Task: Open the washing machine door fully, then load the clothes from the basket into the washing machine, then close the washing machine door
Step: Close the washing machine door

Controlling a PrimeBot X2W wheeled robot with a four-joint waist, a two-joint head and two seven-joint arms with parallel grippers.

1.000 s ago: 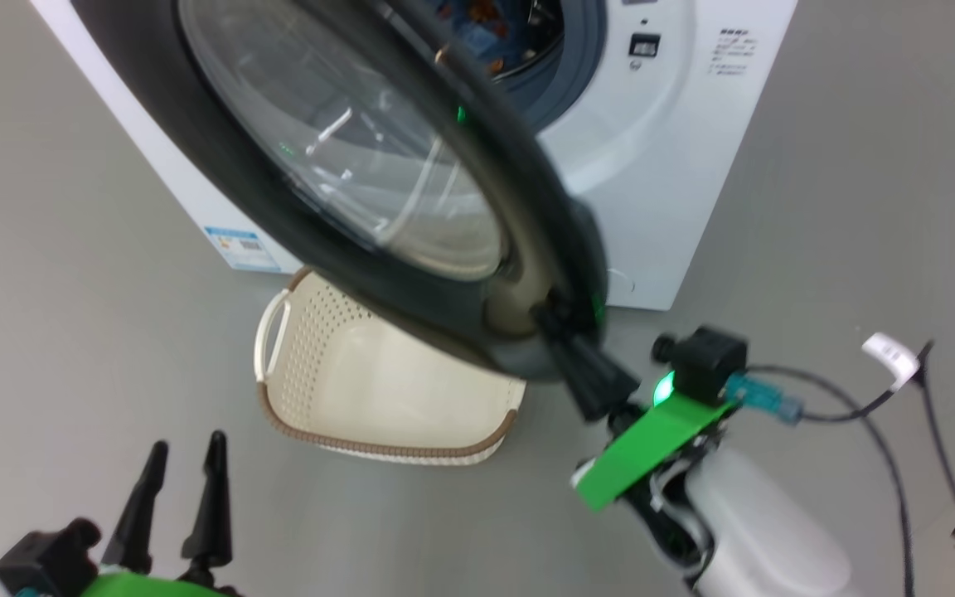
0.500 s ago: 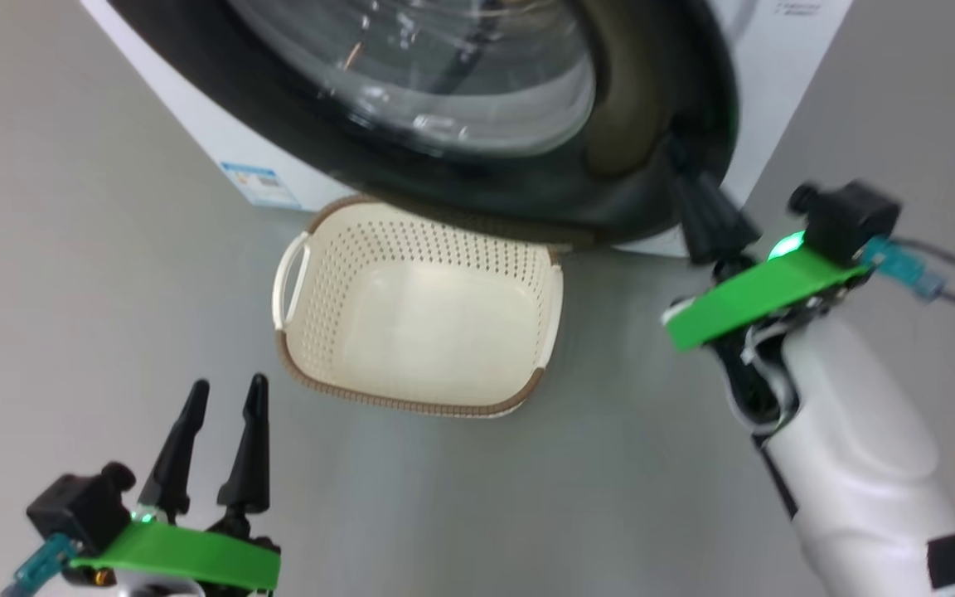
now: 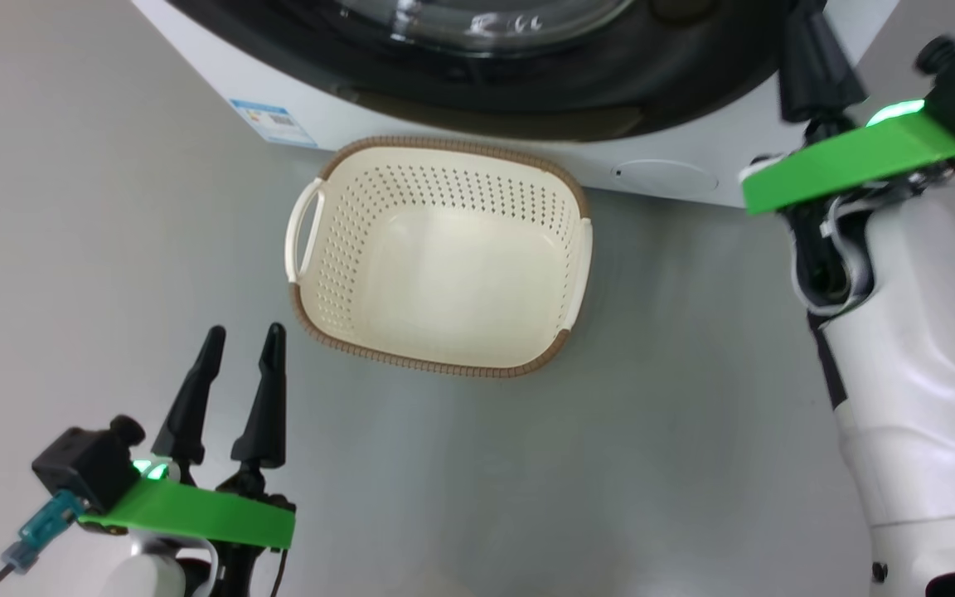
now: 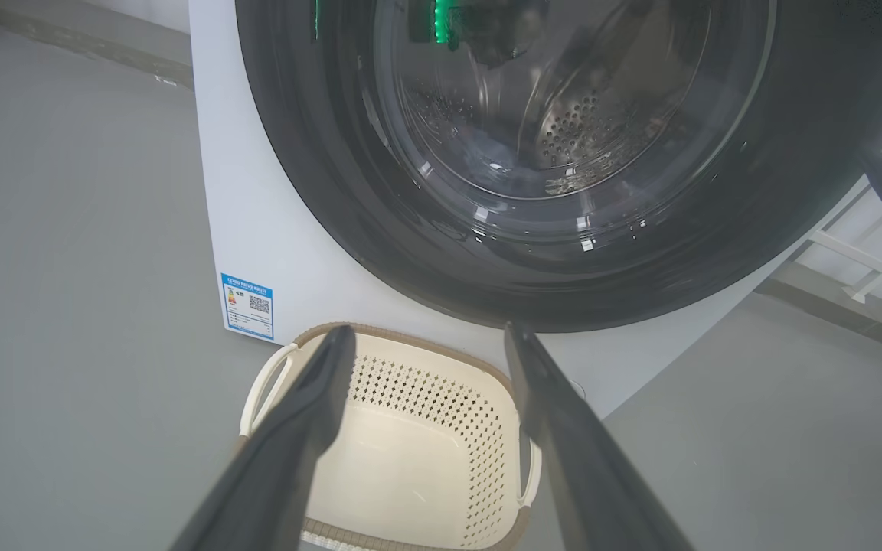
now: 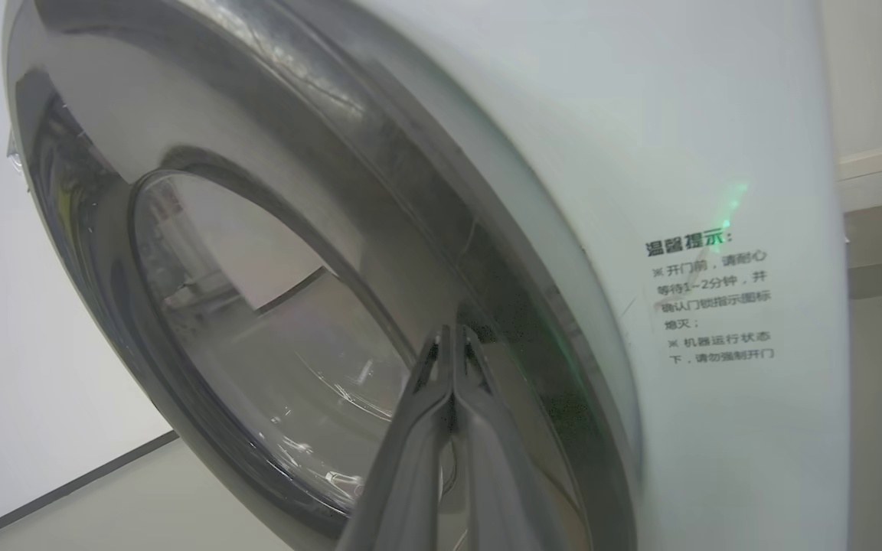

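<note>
While right fingers (image 5: 419, 440) touch door (image 4: 318, 168), basket (image 3: 444, 186) nearby

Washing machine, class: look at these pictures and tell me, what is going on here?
The robot is working at the washing machine. Its right gripper, fingers shut together, has its tips at the rim of the washing machine door, which lies against the machine's front, closed or nearly so. The basket stands empty on the floor just before the machine. The left gripper hovers open near the basket, holding nothing.
</note>
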